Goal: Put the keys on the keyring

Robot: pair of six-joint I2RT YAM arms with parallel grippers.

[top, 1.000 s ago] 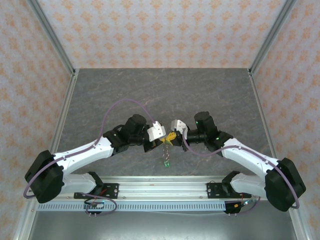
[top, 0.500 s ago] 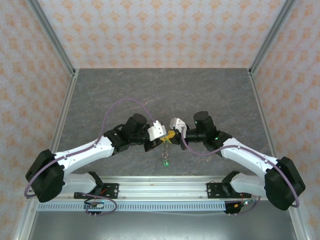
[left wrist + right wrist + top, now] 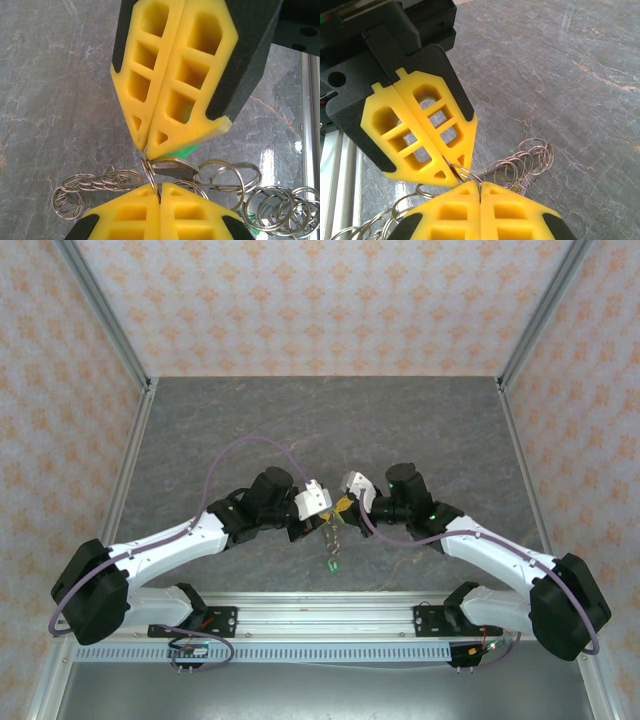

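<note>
Keyring (image 3: 148, 169) pinched by left jaws and right jaws, both closed

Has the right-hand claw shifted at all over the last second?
Yes, slightly. The right gripper, shut on the keyring, has edged away from the near rail.

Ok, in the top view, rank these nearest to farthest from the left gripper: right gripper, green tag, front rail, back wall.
1. Right gripper: tip to tip with the left gripper, just right of it, both shut on the ring chain.
2. Green tag: at the chain's lower end, towards the bases.
3. Front rail: along the near edge.
4. Back wall: far side.
</note>
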